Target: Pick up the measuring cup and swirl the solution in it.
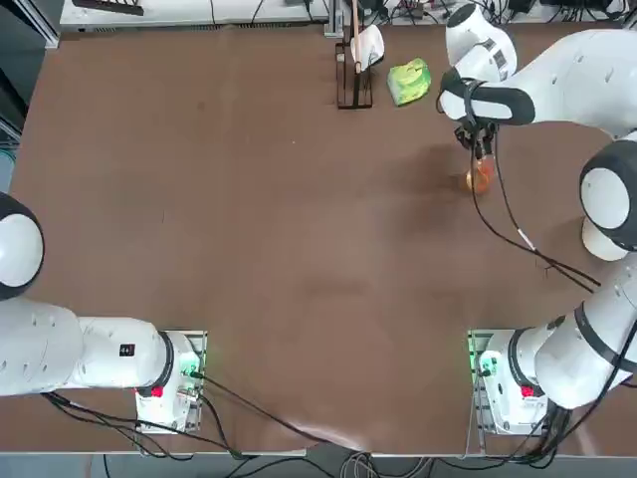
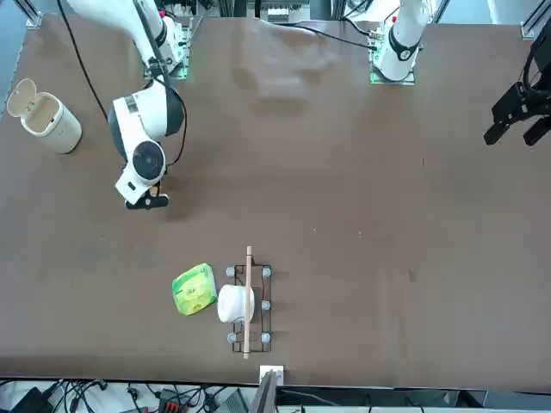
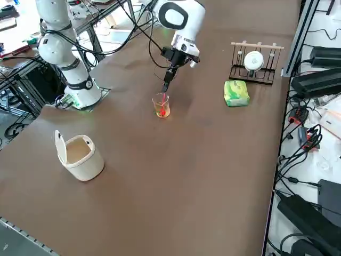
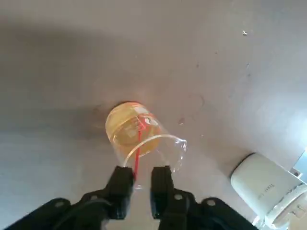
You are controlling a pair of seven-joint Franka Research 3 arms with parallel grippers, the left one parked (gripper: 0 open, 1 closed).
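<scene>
Fingertips of the right gripper (image 4: 141,175) come first in the wrist view: two black fingers parted by only a narrow gap, with nothing clamped between them. The near rim of the small clear glass measuring cup (image 4: 139,132) sits right at that gap, and I cannot tell whether either finger touches the glass.

From the side, the gripper points down just above the cup's mouth, and the cup stands upright on the brown table (image 3: 213,176), on the working arm's side and towards the far half. The pickup looks to be the step in hand, and the swirl is not yet begun. I judge the next move calls for a wider opening, or a shift so one finger goes inside the rim and one outside. Then comes a firm pinch on the thin wall, since glass this light could tip or slide.

A shallow pool of orange translucent solution (image 4: 127,129) lies in the bottom of the cup, well below the rim. A thin red stick leans up past its near rim.

Well apart, nearer the table's edge, a larger white cup with a flipped-up lid (image 3: 80,154) looks empty. Beyond the glass are a green lumpy object (image 3: 236,93) and a black wire rack (image 3: 254,61) holding something round and white.
</scene>
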